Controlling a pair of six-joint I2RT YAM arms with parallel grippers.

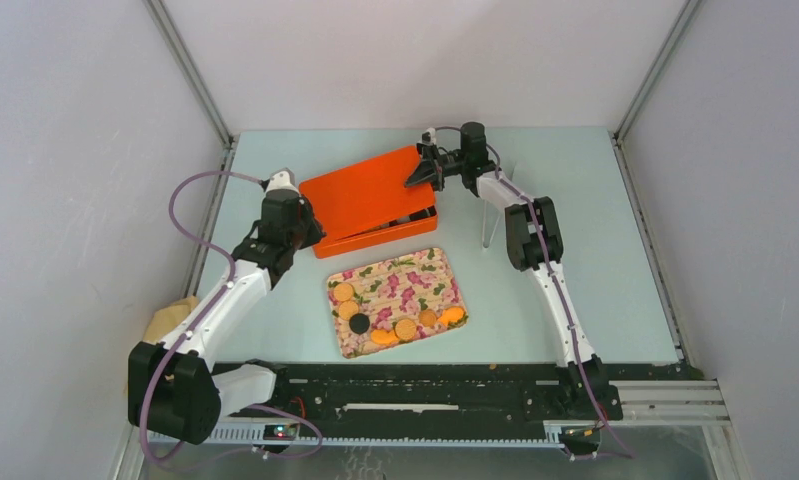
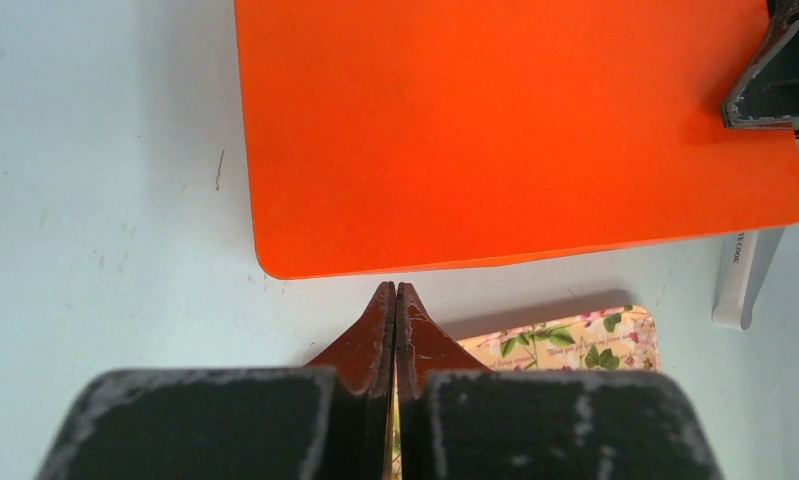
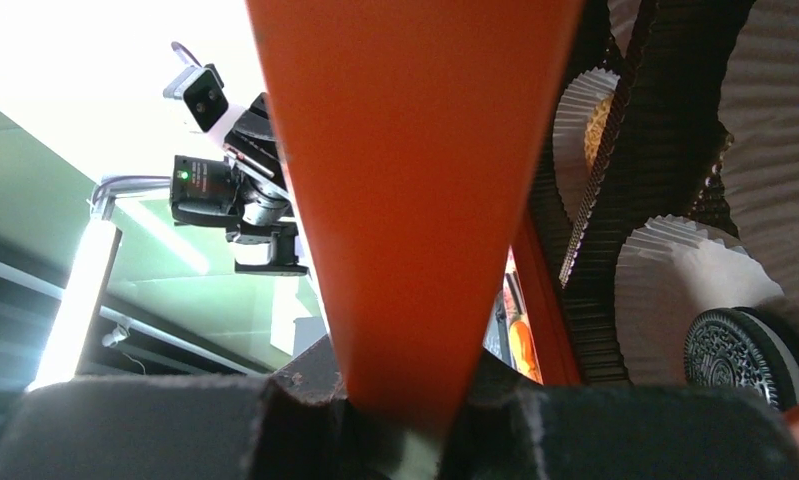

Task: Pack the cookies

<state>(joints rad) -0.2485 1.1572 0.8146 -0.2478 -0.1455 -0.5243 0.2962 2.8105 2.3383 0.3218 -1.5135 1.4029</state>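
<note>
Pressed tip to tip right under the left wrist camera, the left jaws are closed on nothing. They hang above the counter [image 2: 95, 200] just short of the near edge of the orange lid [image 2: 515, 130], with a corner of the floral tray [image 2: 575, 340] showing below them. Seen from above, the left arm [image 1: 237, 285] reaches toward the lid's left corner. The right arm [image 1: 535, 240] comes in from the right side, and the right jaws are clamped on the lid's far right corner, holding it tilted above the orange box [image 1: 390, 238] so that the right side gapes. Inside the box, the right wrist view shows white paper liners [image 3: 675, 270] between dark corrugated dividers [image 3: 625, 180], one liner holding a dark sandwich cookie [image 3: 740, 350]. Seven or so cookies [image 1: 405, 328] lie on the tray just in front of the box, golden-orange ones and one black one, spread along its left and near edges.
</note>
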